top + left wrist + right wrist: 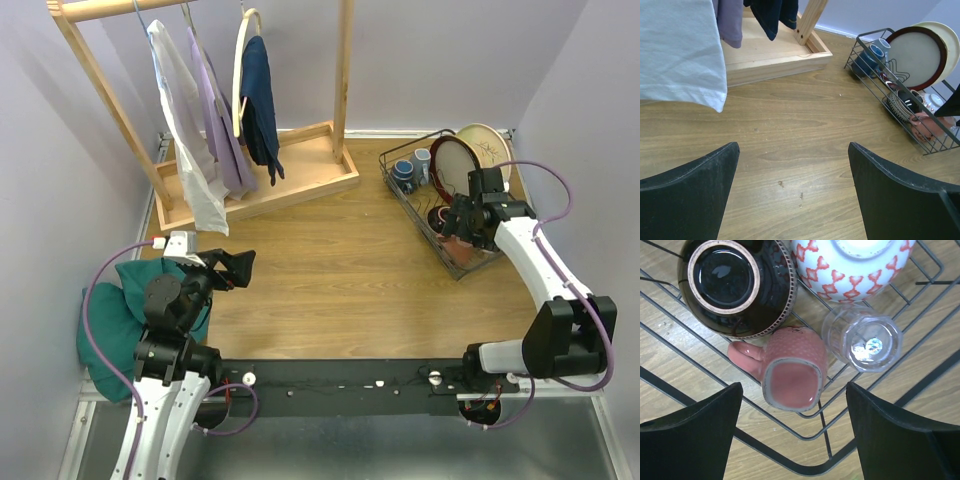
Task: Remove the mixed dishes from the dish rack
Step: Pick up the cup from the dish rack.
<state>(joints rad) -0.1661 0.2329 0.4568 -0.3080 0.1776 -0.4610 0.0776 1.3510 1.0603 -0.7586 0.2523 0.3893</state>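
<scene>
The dish rack (pixel 432 215) stands at the right of the wooden table. At its far end the cream plate with a twig mark (pixel 492 146) and the plate with a dark red rim (pixel 455 162) stand upright, with small blue mugs (pixel 405 173) beside them. My right gripper (pixel 462 228) hovers open over the near end of the rack. Below it, upside down, are a pink mug (pixel 790 376), a dark bowl (pixel 735 285), a red-patterned white bowl (pixel 855 265) and a clear glass (pixel 862 337). The pink mug sits below my open fingers (pixel 700 435). My left gripper (pixel 235 268) is open and empty above bare table at the left (pixel 793 150).
A wooden clothes rack (pixel 255 185) with hanging shirts stands at the back left. A teal cloth (pixel 110 320) lies at the left edge by the left arm. Purple walls close in on both sides. The rack's wires (pixel 805 432) run under the right gripper.
</scene>
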